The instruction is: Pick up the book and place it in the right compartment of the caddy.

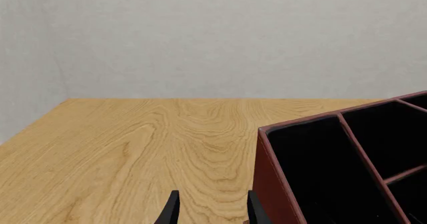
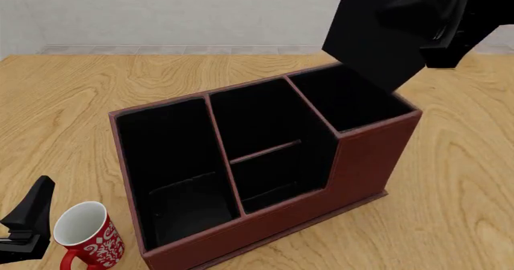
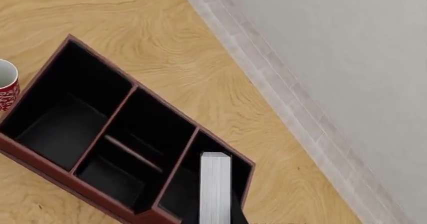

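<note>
The right gripper is clamped on the book, held tilted in the air just above the right compartment of the caddy. Lifting is done; lowering and release remain. All three sections look empty. The left gripper, slightly parted, holds nothing.

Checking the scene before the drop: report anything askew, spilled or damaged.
Nothing is spilled or damaged. The caddy sits at an angle to the table edges, the red mug stands upright beside it, and the book, tilted, hangs in the right gripper above the right compartment.
</note>
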Controlling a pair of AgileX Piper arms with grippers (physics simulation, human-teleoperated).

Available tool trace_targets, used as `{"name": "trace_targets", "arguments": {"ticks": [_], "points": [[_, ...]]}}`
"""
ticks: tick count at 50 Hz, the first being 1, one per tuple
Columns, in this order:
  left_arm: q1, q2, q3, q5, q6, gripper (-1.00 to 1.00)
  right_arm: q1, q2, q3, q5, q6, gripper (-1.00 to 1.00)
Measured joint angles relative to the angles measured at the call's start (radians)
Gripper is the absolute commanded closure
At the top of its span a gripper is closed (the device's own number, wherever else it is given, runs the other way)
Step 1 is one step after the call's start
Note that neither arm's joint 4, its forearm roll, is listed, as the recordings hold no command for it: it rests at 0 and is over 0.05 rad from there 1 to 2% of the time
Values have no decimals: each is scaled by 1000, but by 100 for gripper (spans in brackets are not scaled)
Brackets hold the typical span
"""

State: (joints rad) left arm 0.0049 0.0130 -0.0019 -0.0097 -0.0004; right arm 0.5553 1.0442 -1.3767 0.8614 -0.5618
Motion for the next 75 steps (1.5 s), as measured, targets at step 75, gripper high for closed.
{"name": "trace_targets", "arguments": {"ticks": [75], "points": [[1,-8,-2,4,2,-100,-62,160,-131,50,40,100]]}}
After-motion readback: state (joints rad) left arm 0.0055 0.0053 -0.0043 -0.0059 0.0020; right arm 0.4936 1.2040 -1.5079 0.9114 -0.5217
